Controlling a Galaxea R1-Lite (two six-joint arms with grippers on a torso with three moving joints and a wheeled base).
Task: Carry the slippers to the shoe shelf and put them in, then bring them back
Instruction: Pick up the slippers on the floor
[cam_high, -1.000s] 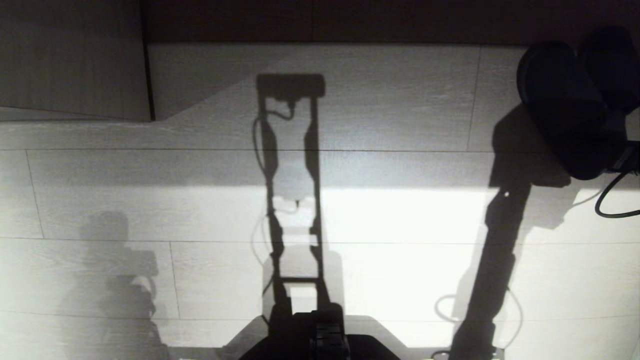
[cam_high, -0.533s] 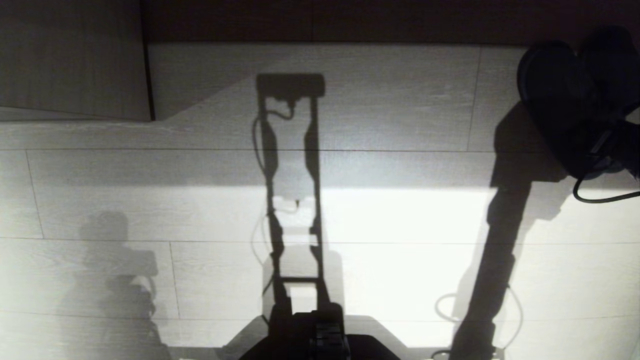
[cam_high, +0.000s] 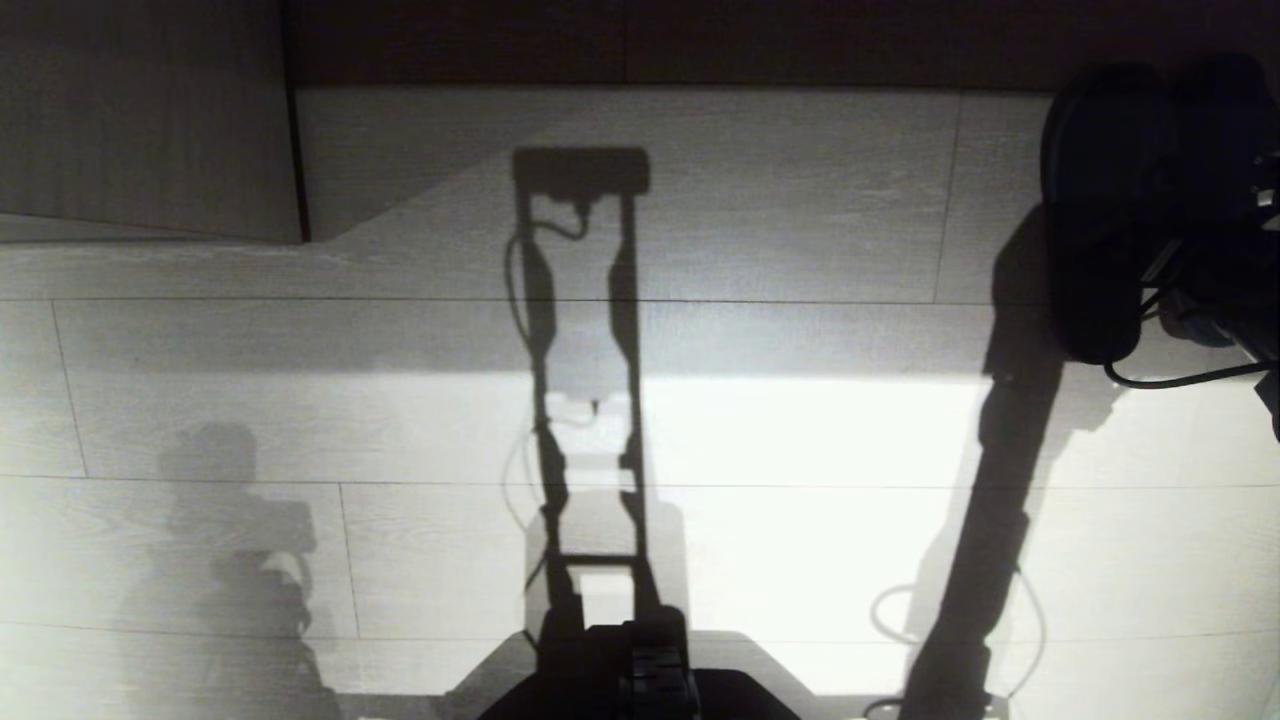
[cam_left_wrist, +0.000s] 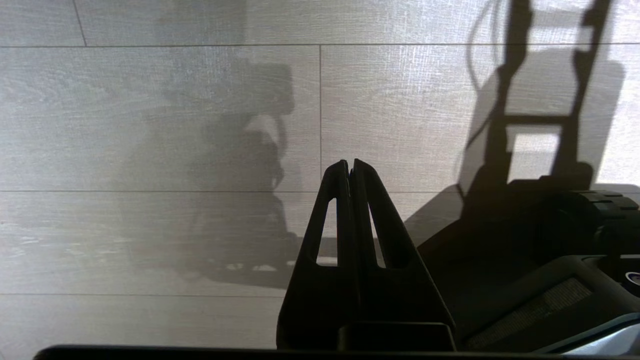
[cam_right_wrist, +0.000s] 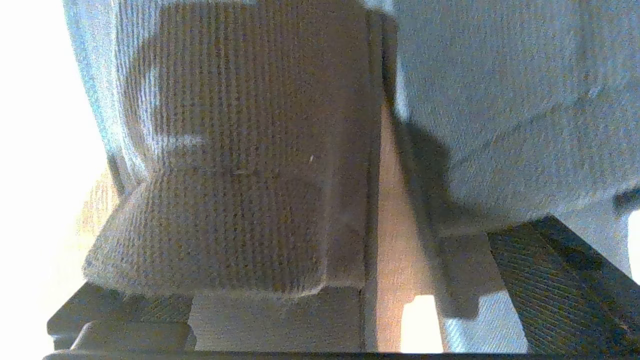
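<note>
The two dark slippers (cam_high: 1095, 210) lie side by side at the far right of the pale wood-grain boards, close to a dark strip along the far edge. My right gripper (cam_right_wrist: 340, 305) is low behind their heel ends and open. One dark ribbed finger (cam_right_wrist: 565, 290) reaches at the right slipper (cam_right_wrist: 505, 100). The other finger (cam_right_wrist: 115, 312) lies under the edge of the left slipper (cam_right_wrist: 240, 150). A narrow gap of floor shows between the pair. In the head view the right arm (cam_high: 1235, 290) partly hides the farther slipper. My left gripper (cam_left_wrist: 350, 167) hangs shut over bare floor, holding nothing. I cannot tell whether the shoe shelf is in view.
A pale wood panel (cam_high: 140, 120) with a thin dark upright edge stands at the far left. A dark strip (cam_high: 640, 40) runs along the far side. A black cable (cam_high: 1180, 380) loops from the right arm. My base (cam_high: 650, 675) is at the near edge.
The right arm has moved farther away along the right edge, in among the slippers. The nearer slipper has turned from slanted to nearly straight. The cable loop has followed.
</note>
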